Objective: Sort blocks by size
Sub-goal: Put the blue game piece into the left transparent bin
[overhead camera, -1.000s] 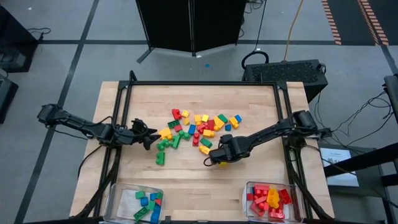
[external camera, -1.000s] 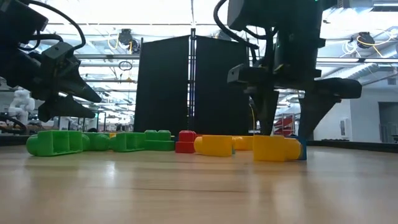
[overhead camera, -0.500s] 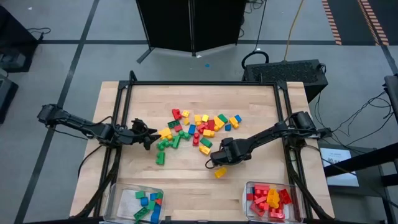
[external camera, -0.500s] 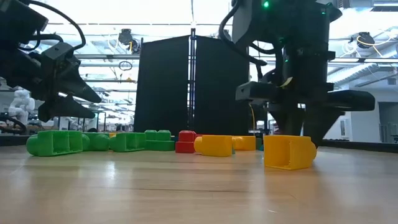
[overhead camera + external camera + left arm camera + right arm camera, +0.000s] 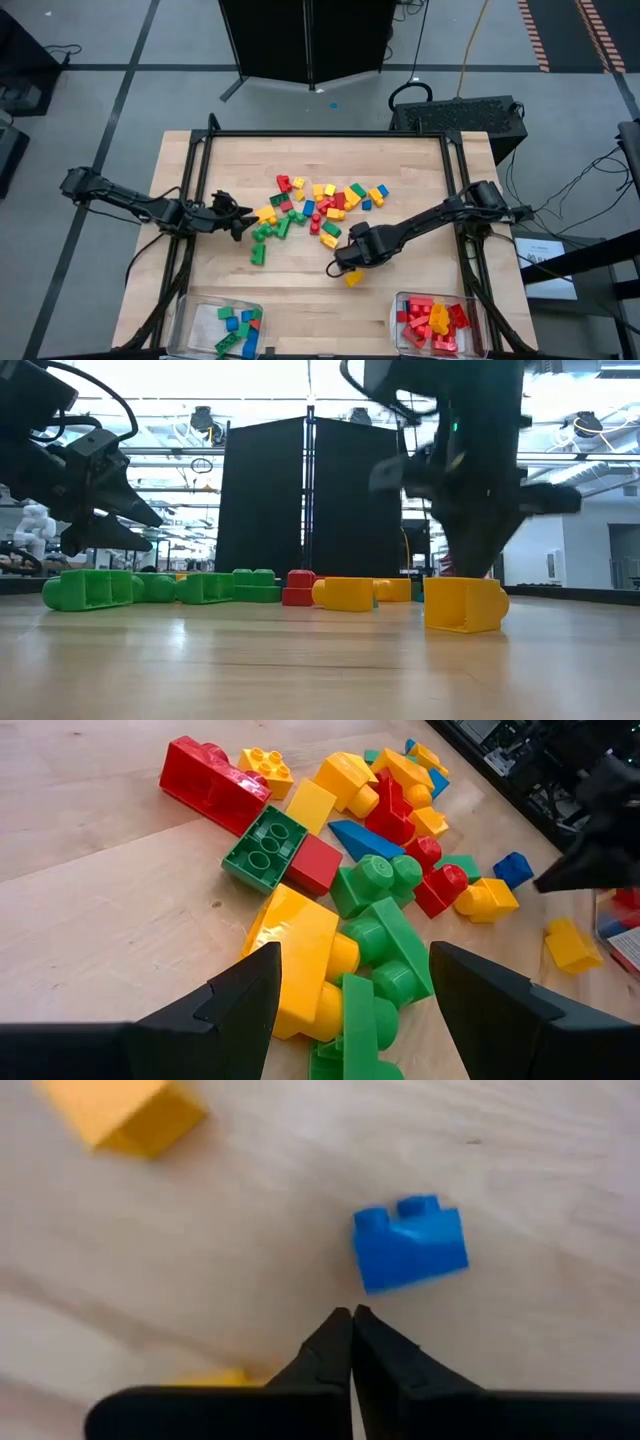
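The blocks lie in a loose pile [image 5: 318,205] at mid-table, in red, yellow, green and blue. My right gripper [image 5: 340,263] is on the pile's near side, shut with nothing between its fingers [image 5: 352,1318]. A small blue block [image 5: 410,1240] lies on the wood just beyond its tips, apart from them. A yellow block [image 5: 353,277] lies alone nearer the front edge, tipped on its side [image 5: 463,605]. My left gripper [image 5: 240,224] hangs open above the yellow and green blocks [image 5: 350,970] at the pile's left edge.
Two clear bins stand at the table's front edge: the left one [image 5: 228,328] holds green and blue blocks, the right one [image 5: 435,322] red and yellow ones. Bare wood lies between the bins and the pile. A black frame runs along the table's sides.
My right gripper has shut, from wide open on either side of the yellow block to fingers together on nothing. The yellow block has slid out toward the table's near edge and turned about. The gripper has then risen a little.
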Robot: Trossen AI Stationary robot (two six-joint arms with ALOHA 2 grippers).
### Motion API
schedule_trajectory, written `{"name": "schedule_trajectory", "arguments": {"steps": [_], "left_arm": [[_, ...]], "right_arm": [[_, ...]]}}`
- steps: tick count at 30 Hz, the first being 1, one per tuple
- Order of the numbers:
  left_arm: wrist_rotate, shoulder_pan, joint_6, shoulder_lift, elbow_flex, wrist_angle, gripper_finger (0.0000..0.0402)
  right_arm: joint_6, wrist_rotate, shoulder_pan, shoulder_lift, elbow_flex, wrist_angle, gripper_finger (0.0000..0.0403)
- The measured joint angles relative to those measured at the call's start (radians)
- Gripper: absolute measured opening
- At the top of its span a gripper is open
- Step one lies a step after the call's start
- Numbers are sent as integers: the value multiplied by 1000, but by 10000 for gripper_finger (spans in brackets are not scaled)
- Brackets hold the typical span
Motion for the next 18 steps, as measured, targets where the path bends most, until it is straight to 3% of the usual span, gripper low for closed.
{"name": "schedule_trajectory", "arguments": {"steps": [3, 7, 12, 18], "left_arm": [[0, 0, 0, 0, 0, 0, 255], [0, 0, 0, 0, 0, -1, 255], [0, 0, 0, 0, 0, -1, 255], [0, 0, 0, 0, 0, -2, 255]], "right_arm": [[3, -24, 1, 0, 72, -121, 24], [41, 24, 0, -1, 128, -227, 85], [59, 81, -13, -1, 126, -238, 191], [-49, 83, -51, -2, 93, -164, 296]]}}
